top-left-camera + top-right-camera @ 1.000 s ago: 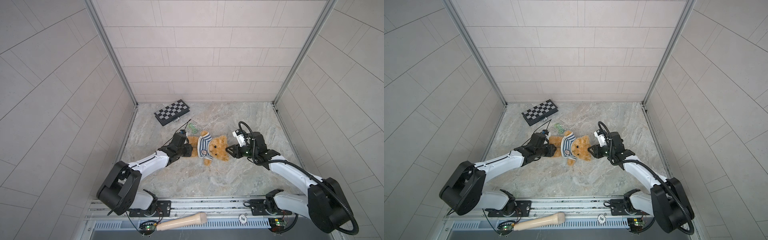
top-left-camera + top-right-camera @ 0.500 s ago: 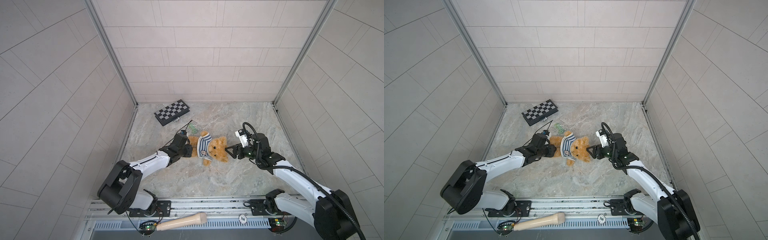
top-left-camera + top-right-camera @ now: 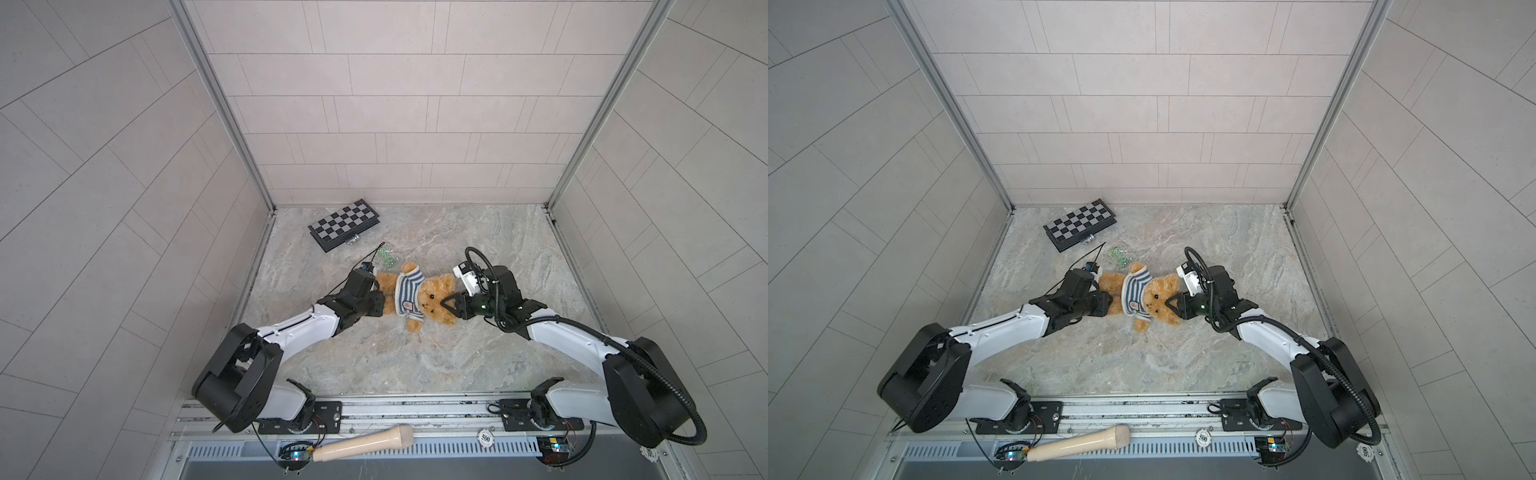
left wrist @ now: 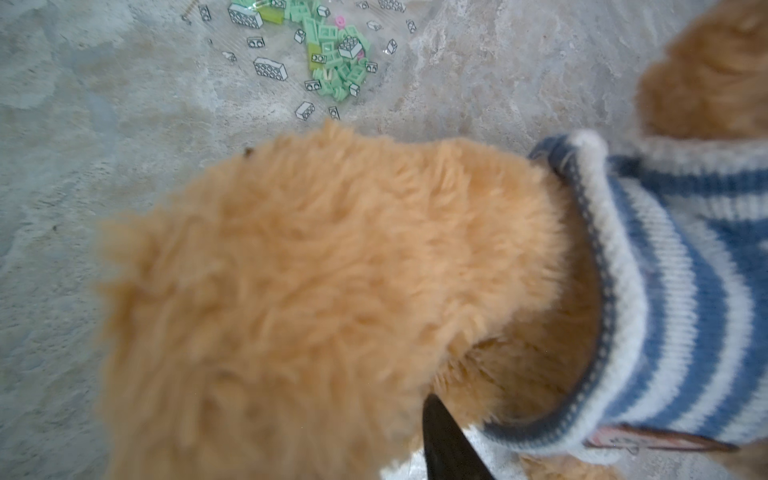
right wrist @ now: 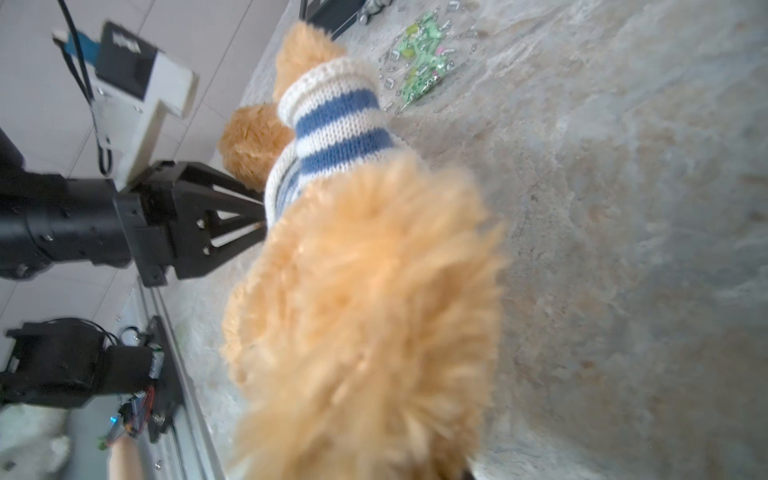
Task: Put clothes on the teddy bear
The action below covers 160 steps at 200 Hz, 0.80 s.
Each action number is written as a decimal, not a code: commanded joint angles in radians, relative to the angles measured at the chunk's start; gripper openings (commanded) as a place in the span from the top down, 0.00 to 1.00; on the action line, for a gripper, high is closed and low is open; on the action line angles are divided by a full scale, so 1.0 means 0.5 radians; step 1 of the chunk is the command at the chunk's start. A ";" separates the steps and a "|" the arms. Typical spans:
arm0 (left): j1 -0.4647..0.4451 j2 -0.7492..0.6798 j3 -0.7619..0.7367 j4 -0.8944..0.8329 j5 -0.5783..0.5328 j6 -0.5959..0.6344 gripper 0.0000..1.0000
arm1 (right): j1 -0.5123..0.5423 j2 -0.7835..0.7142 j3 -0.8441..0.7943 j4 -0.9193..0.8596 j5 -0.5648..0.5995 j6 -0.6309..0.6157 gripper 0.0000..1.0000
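The teddy bear [image 3: 432, 297] [image 3: 1156, 297] lies on its back on the stone floor, head to the right and legs to the left. It wears a blue-and-white striped sweater [image 3: 409, 293] [image 3: 1136, 291]. My left gripper [image 3: 380, 302] [image 3: 1109, 306] is shut on a leg just below the sweater hem. In the left wrist view that furry leg [image 4: 311, 270] fills the frame beside one black finger [image 4: 444, 444]. My right gripper [image 3: 449, 309] [image 3: 1173, 309] is closed on the side of the bear's head [image 5: 365, 311], whose fur hides its fingers.
A folded chessboard [image 3: 344, 224] lies at the back left. A clear bag of small green bricks [image 3: 385, 253] [image 4: 328, 50] sits just behind the bear's legs. A beige handle [image 3: 363, 444] and a poker chip [image 3: 485, 436] rest on the front rail. Tiled walls close in three sides.
My right gripper drew back from the head, opened wider, then came left onto the head and closed. The left gripper and the bear's legs stayed where they were.
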 commanded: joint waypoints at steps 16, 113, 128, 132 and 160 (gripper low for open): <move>-0.087 -0.354 -0.094 -0.108 0.004 -0.066 0.54 | 0.000 0.082 0.063 -0.007 0.045 -0.117 0.88; -0.092 -0.290 0.088 -0.096 0.187 -0.080 0.52 | 0.059 0.186 0.191 -0.148 -0.228 -0.384 1.00; -0.073 -0.268 0.096 -0.088 0.193 -0.086 0.53 | 0.077 0.160 0.178 -0.147 -0.236 -0.411 1.00; -0.067 -0.264 0.094 -0.084 0.194 -0.085 0.54 | 0.079 0.156 0.175 -0.147 -0.240 -0.418 1.00; -0.030 -0.239 0.068 -0.042 0.216 -0.078 0.55 | 0.084 0.141 0.169 -0.140 -0.280 -0.433 1.00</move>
